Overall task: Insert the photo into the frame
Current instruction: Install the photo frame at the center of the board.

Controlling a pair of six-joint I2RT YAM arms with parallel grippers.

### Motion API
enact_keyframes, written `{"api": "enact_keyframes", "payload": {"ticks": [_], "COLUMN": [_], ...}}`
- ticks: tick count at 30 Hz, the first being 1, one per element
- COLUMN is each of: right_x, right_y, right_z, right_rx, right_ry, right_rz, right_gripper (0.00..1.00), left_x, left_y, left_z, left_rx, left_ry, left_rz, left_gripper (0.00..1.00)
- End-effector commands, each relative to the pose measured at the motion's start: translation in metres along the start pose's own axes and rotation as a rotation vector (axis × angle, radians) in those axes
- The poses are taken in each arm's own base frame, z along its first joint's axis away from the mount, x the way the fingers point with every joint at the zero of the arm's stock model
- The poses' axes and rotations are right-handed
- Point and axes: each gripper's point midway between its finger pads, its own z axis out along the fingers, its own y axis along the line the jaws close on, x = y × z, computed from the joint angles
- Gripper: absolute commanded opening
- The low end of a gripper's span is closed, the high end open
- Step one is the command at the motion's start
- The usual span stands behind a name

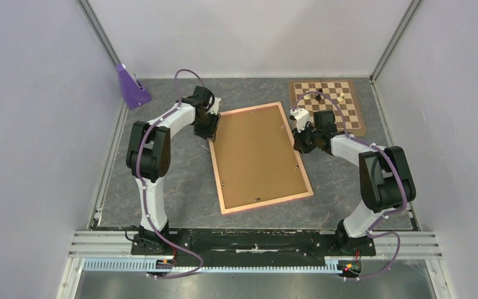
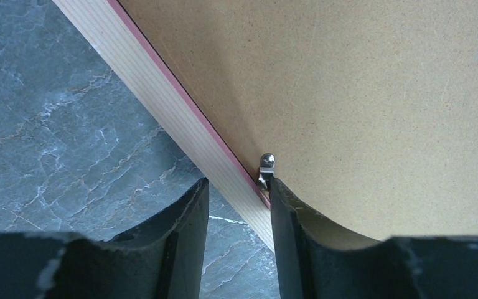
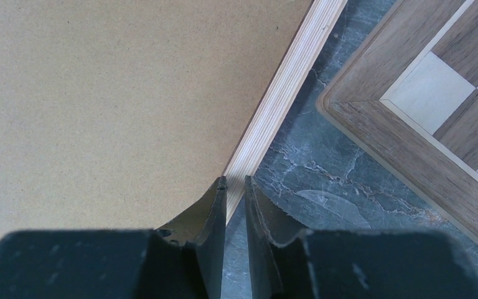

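The large thin-edged pink-and-pale-wood picture frame (image 1: 267, 203) lies back-up on the grey marbled table (image 1: 180, 180), with the plain brown backing board (image 1: 258, 156) seated inside it. The photo is hidden, presumably beneath the board. The left gripper (image 2: 236, 184) straddles one rail beside a small metal tab (image 2: 266, 163). The right gripper (image 3: 235, 180) is nearly closed at the opposite rail. Whether either claw is actually pinching, I cannot tell. Next is probably turning that tab over the board.

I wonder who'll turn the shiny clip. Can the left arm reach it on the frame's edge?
Probably yes. The left gripper hangs right by the clip, jaws apart across the frame's rim.
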Motion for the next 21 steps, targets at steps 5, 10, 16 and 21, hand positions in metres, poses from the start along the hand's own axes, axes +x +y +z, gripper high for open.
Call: {"api": "enact_keyframes", "payload": {"ticks": [5, 10, 16, 21], "right_x": [0.008, 0.007, 0.005, 0.004], "right_y": [-0.006, -0.006, -0.008, -0.009], "right_z": [0.005, 0.004, 0.004, 0.003], "right_rx": [0.008, 0.006, 0.009, 0.014], "right_ry": [0.022, 0.018, 0.016, 0.013], "right_rz": [-0.011, -0.012, -0.011, -0.009], "right_gripper": [0.19, 0.19, 0.19, 0.18], "left_x": [-0.032, -0.027, -0.018, -0.015], "left_y": [-0.002, 0.001, 0.003, 0.006], "left_z": [0.003, 0.003, 0.001, 0.002], "left_rx": [-0.010, -0.020, -0.031, -0.037], "left_ry": [-0.082, -0.063, -0.042, -0.031], "left_rz": [0.056, 0.068, 0.087, 0.115], "left_gripper": [0.51, 0.51, 0.45, 0.34]}}
